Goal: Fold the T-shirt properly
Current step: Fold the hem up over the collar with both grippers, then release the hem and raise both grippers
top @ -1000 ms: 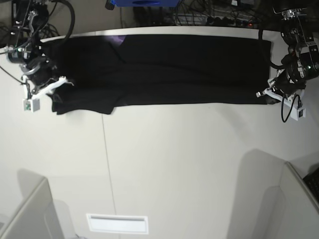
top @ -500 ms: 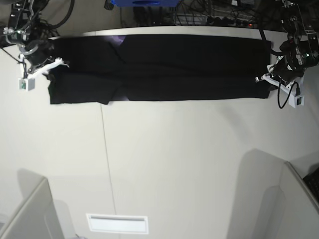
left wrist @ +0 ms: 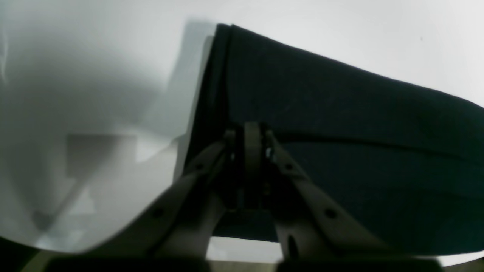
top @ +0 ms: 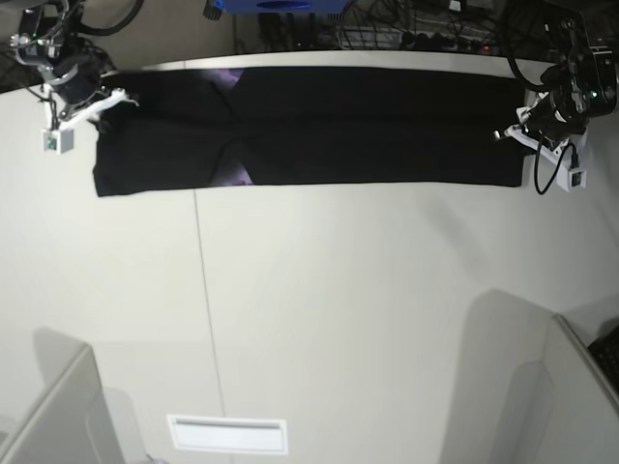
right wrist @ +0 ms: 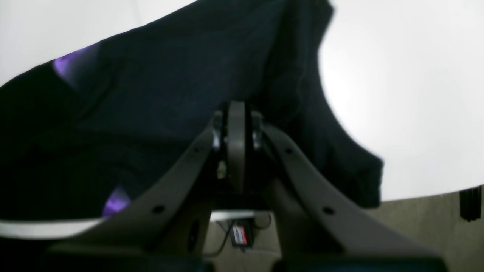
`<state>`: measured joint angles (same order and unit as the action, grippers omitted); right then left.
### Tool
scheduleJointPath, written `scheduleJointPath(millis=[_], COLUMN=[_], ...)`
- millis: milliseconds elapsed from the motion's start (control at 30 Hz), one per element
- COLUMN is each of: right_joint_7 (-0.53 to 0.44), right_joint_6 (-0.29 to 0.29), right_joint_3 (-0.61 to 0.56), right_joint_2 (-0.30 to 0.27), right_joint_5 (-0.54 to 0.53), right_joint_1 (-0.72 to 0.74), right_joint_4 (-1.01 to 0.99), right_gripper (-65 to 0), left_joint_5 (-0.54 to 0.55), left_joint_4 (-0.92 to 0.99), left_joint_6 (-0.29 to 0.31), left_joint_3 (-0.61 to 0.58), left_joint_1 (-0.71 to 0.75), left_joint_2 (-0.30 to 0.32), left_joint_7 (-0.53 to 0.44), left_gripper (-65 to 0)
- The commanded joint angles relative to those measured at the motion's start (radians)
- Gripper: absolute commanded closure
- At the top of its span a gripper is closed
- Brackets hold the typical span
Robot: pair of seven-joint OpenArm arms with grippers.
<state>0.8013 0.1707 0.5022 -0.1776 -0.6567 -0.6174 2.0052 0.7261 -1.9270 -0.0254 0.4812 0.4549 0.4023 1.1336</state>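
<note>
**Desk:** The grippers first. What were they doing?

**Operator:** My left gripper [top: 511, 134] was clamped on the hem end of the T-shirt [top: 319, 126], jaws pressed together with black cloth pinched between them, as its wrist view showed. My right gripper [top: 108, 101] was clenched the same way on the sleeve end, at the far left of the base view.

**Desk:** And what had just changed?

**Operator:** Over the last second I had carried both ends toward me, toward the table's [top: 319, 319] near edge. The far long edge of the shirt had travelled up with them, and the band of cloth had grown narrower. A sliver of purple print [top: 240, 175] showed at the far edge by the fold, where a second before I saw only black.

**Desk:** Where did that leave the shirt?

**Operator:** Stretched as a long dark strip across the near side of the table, taut between my two arms. I judged the lengthwise fold nearly laid, with the crosswise folds yet to come.
</note>
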Motion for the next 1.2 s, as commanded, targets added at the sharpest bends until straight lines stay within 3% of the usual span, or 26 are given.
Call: scheduleJointPath(millis=[0,600,833,967,1000,1167], right_joint_7=[-0.018,-0.018,0.076,0.073,0.073,0.073], right_joint_6=[0.008,0.005,0.005,0.005,0.005,0.003], right_joint_3=[0.003,0.008,0.013,0.014,0.014,0.014], right_joint_2=[-0.009,0.010,0.011,0.011,0.011,0.011], right_joint_5=[-0.004,0.002,0.002,0.002,0.002,0.002], right_joint_1=[-0.012,-0.019,-0.012,-0.017,-0.017,-0.017], right_joint_4=[0.019,0.012,0.012,0.012,0.012,0.012], right_gripper=[0.0,0.0,0.0,-8.7,-8.4,-9.0], left_joint_5=[0.000,-0.003,-0.006,-0.003,-0.003,-0.003], left_joint_4=[-0.018,-0.015,-0.013,-0.016,-0.015,-0.015], left_joint_6=[0.002,0.002,0.002,0.002,0.002,0.002], left_joint_3=[0.009,0.053,0.060,0.063,0.063,0.066], left_joint_1=[0.006,0.028,0.028,0.046,0.046,0.054], left_joint_2=[0.014,0.033,0.031,0.033,0.033,0.033], left_joint_7=[-0.013,-0.013,-0.013,-0.013,-0.013,-0.013], left_gripper=[0.0,0.0,0.0,0.0,-2.0,-38.8])
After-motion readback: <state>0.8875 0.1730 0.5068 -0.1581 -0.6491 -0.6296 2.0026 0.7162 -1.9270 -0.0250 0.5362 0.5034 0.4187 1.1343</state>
